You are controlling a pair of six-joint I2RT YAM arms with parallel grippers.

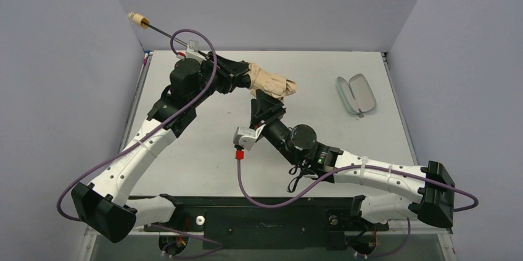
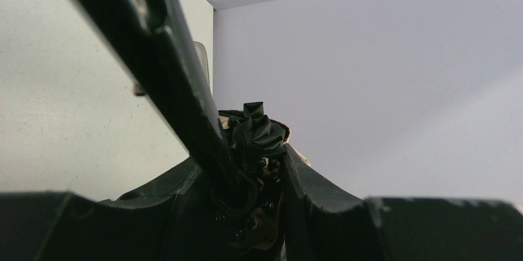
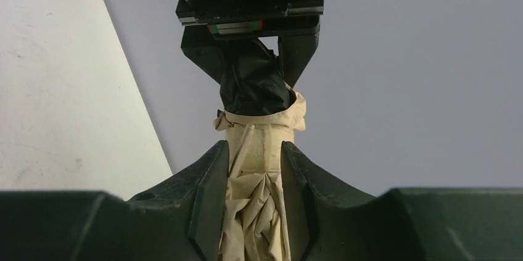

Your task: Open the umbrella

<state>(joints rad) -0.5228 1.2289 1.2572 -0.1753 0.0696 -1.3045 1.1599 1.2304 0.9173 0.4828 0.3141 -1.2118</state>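
The umbrella (image 1: 271, 85) is held folded in the air over the back of the table, its tan fabric bunched. Its thin black shaft (image 1: 176, 42) runs up-left to the beige handle knob (image 1: 137, 19). My left gripper (image 1: 239, 76) is shut on the umbrella where shaft meets canopy; the left wrist view shows crumpled black lining (image 2: 256, 131) and the shaft (image 2: 166, 63) between my left gripper's (image 2: 256, 178) fingers. My right gripper (image 1: 266, 100) is closing on the tan fabric (image 3: 256, 211) from below. The right wrist view shows my right gripper (image 3: 255, 165) facing my left gripper (image 3: 250, 45), which pinches the black lining (image 3: 256, 85).
A pale mint-green oval case (image 1: 356, 94) lies open at the back right of the white table (image 1: 203, 162). Grey walls close in the back and both sides. The knob end pokes out past the table's back-left corner, close to the left wall.
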